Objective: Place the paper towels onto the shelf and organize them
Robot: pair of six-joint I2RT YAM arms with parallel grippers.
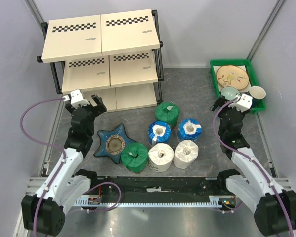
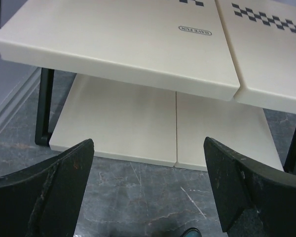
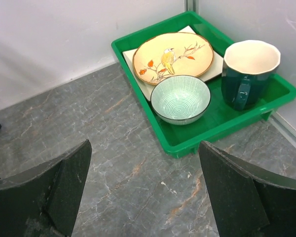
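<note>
Six fat, wrapped paper towels (image 1: 161, 157) stand on end in a loose cluster at the middle of the tabletop (image 1: 197, 106), none of them on the shelf (image 1: 103, 54). One green roll (image 1: 166, 113) sits farthest back. Two blue rolls (image 1: 160, 132) with white tops stand side by side in front of it. Nearest the near edge is a row of a second green roll (image 1: 134, 156) and two white rolls (image 1: 186, 154) whose hollow cores face up. The shelf stands at the far left corner, three tiers of cream boards with black-and-white checkered strips on a black tube frame, and all its visible boards are bare. The left jaws, on the left arm (image 1: 71, 158), stand wide apart and released, grasping nothing. They hover well above the tabletop just in front of the shelf's bottom board (image 2: 123, 113), with the rolls well apart toward the middle. The right jaws, on the right arm (image 1: 246, 165), are likewise spread and grasp nothing. They point at a green tray (image 3: 187, 143) in the far right corner, which holds a bird-painted plate (image 3: 172, 57), a small bowl (image 3: 180, 98) and a dark mug (image 3: 249, 74). The nearest blue roll lies apart from them, toward the middle. A blue star-shaped dish (image 1: 113, 143) rests just beside the near green roll, on its left-edge side.
</note>
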